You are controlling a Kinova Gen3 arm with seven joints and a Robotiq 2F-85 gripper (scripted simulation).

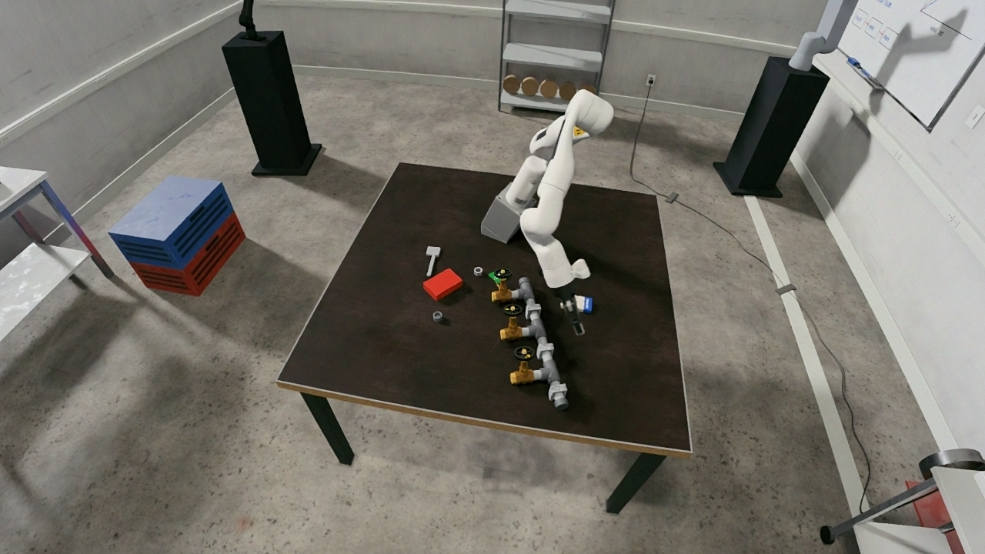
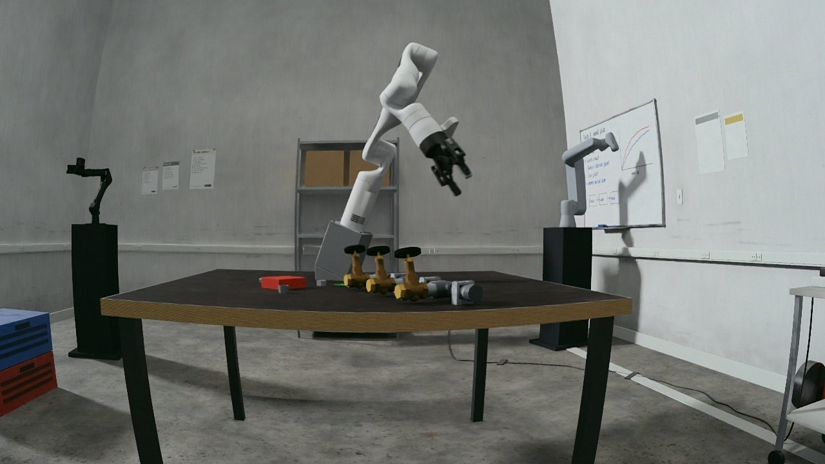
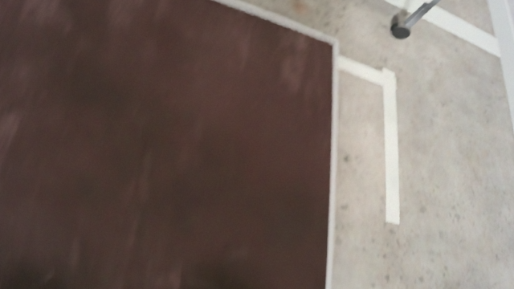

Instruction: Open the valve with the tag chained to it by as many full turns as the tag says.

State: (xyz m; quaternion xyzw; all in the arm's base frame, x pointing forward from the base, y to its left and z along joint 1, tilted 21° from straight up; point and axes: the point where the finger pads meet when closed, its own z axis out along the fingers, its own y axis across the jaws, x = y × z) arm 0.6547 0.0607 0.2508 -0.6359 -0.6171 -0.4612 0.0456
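Note:
Three brass valves with black handwheels stand in a row on a grey pipe (image 1: 544, 344) on the dark table. The far valve (image 1: 502, 283) has a green tag (image 1: 493, 277) beside it. The middle valve (image 1: 512, 321) and the near valve (image 1: 524, 363) show no tag. They also show in the exterior view (image 2: 380, 270). My gripper (image 1: 575, 323) is open and empty, high above the table to the right of the pipe; it also shows in the exterior view (image 2: 456, 173). The wrist view shows the table top (image 3: 161, 160), its corner and the floor beyond, blurred.
A white and blue box (image 1: 585, 303) lies right of the pipe, under the arm. A red block (image 1: 442, 283), a small grey hammer (image 1: 431, 258) and two small grey rings (image 1: 437, 316) lie left of the valves. The arm's base (image 1: 502, 217) stands at the back.

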